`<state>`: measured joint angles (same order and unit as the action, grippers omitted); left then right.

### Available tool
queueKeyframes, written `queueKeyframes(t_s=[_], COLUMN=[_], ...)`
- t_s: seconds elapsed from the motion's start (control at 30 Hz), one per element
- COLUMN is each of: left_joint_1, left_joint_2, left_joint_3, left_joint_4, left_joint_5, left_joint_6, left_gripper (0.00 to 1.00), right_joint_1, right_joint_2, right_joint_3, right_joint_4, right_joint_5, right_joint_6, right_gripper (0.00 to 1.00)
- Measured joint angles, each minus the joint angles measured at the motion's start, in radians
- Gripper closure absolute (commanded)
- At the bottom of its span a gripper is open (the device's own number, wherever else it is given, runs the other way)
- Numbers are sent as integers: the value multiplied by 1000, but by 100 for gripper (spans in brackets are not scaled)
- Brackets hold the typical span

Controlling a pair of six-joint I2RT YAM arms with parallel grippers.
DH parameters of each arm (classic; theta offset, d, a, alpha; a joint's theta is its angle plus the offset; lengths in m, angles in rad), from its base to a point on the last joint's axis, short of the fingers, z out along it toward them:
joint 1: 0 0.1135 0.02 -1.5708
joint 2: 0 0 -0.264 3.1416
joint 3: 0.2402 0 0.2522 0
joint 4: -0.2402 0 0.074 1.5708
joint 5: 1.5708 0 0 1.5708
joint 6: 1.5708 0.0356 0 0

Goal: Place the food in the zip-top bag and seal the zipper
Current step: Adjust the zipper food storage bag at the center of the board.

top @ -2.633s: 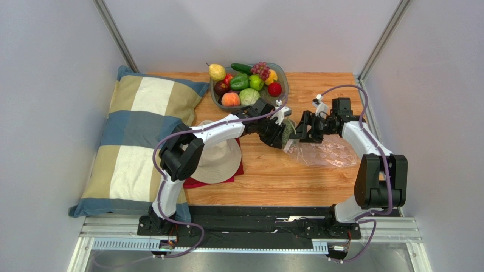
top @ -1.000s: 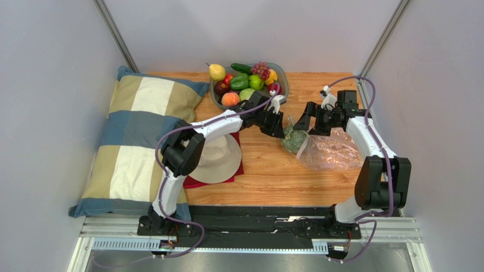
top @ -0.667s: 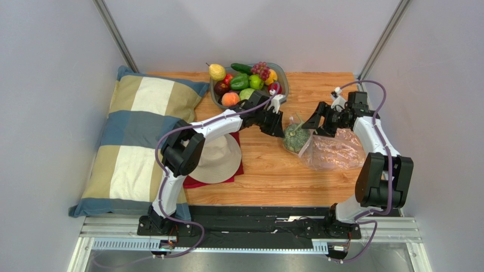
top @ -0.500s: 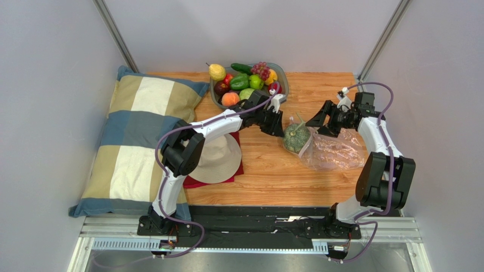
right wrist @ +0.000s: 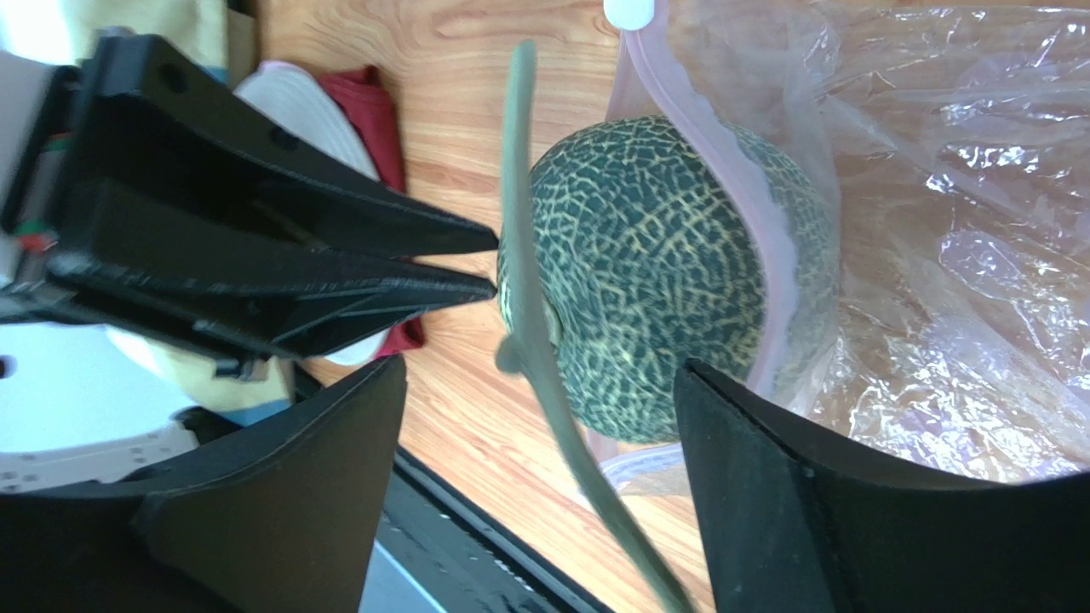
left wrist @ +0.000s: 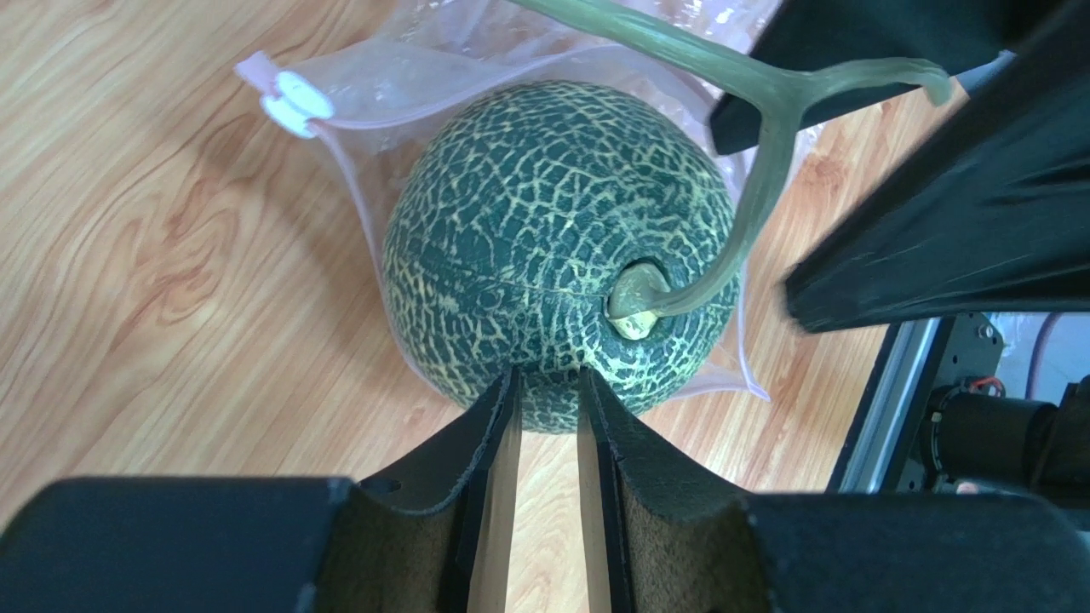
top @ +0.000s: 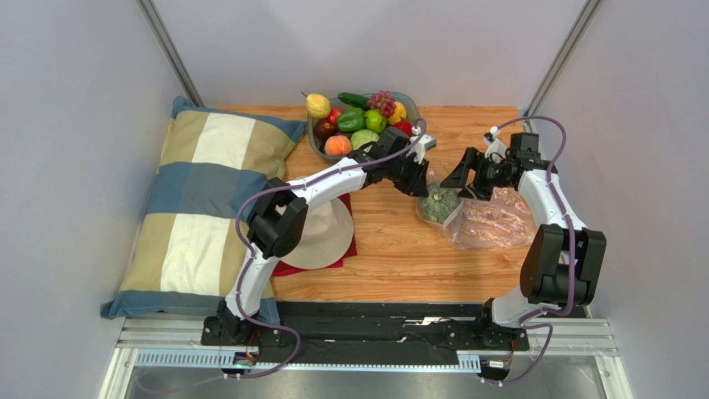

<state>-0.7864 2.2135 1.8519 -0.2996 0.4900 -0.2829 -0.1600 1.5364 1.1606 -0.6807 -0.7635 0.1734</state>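
Nearest you, well to the left of the green melon point(top: 438, 204), a tan hat point(top: 320, 237) lies on a red cloth point(top: 291, 268) on the wooden bench point(top: 391, 266). A checked pillow point(top: 200, 208) lies farther left again. The melon itself sits in the mouth of the clear zip-top bag point(top: 495, 220). The rest of the bag trails off crumpled to the melon's right. The pale pink zipper point(right wrist: 755, 217) arcs over the melon's skin, so part of the fruit is inside and part is outside. The melon's long stem points away from the bag. Just beyond the melon on its left, the left gripper point(left wrist: 548, 383) has its tips right at the rind. Its jaws are drawn to a narrow slit, with only bare bench showing through and nothing pinched. Just beyond the melon on its right, the right gripper point(right wrist: 540, 373) faces the fruit with its jaws spread wide and gripping nothing. The stem runs across the gap between them. Farthest from you, behind and left of the melon, a grey bowl point(top: 311, 133) holds more food. It includes a yellow pear point(top: 317, 105), a peach point(top: 337, 145) and a green pepper point(top: 351, 122).
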Motion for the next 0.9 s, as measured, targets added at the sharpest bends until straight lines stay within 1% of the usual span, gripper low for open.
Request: queueKeyframes(t_s=[0.03, 0.07, 0.13, 0.17, 0.23, 0.27, 0.3, 0.33, 0.4, 0.43, 0.5, 0.53, 0.6, 0.77, 0.8, 0.87, 0.9], left_joint_1=[-8, -15, -26, -30, -32, -32, -30, -26, -16, -5, 16, 27, 45, 66, 61, 48, 38], left_joint_2=[4, 8, 16, 19, 23, 23, 23, 21, 3, -4, -5, -5, -5, 0, 4, 16, 25], left_joint_3=[11, 23, 42, 49, 53, 53, 50, 32, -21, -42, -47, -44, -22, 42, 58, 83, 93], left_joint_4=[-8, -18, -35, -42, -49, -53, -50, -21, 25, 37, 43, 45, 51, 76, 85, 101, 108], left_joint_5=[-2, -3, -9, -10, -9, -8, -7, -2, 2, -1, -18, -31, -56, -80, -86, -100, -109], left_joint_6=[8, 17, 36, 44, 52, 54, 53, 49, 36, 26, 11, 2, -20, -89, -101, -117, -120], left_gripper=[69, 69, 69, 69, 67, 66, 64, 60, 57, 53, 50, 43, 27, 25, 28, 29, 31], right_joint_1=[6, 10, 13, 13, 11, 11, 11, 11, 11, 12, 13, 13, 16, 26, 29, 33, 34], right_joint_2=[0, 0, 0, 0, 1, 1, 1, 1, 1, 1, 1, 1, 0, -12, -20, -29, -34], right_joint_3=[0, 0, 2, 4, 4, 6, 10, 11, 12, 12, 12, 12, 12, 3, -3, -9, -13], right_joint_4=[-4, -9, -21, -25, -28, -28, -28, -27, -29, -31, -36, -39, -45, -56, -60, -67, -73], right_joint_5=[14, 26, 67, 87, 108, 108, 109, 111, 116, 117, 119, 118, 116, 116, 117, 120, 127], right_joint_6=[-10, -20, -44, -51, -65, -71, -80, -96, -130, -146, -178, -190, -223, -293, -311, -338, -353], right_gripper=[36, 48, 63, 77, 88, 99, 100, 100, 100, 100, 100, 100, 100, 100, 100, 100, 100])
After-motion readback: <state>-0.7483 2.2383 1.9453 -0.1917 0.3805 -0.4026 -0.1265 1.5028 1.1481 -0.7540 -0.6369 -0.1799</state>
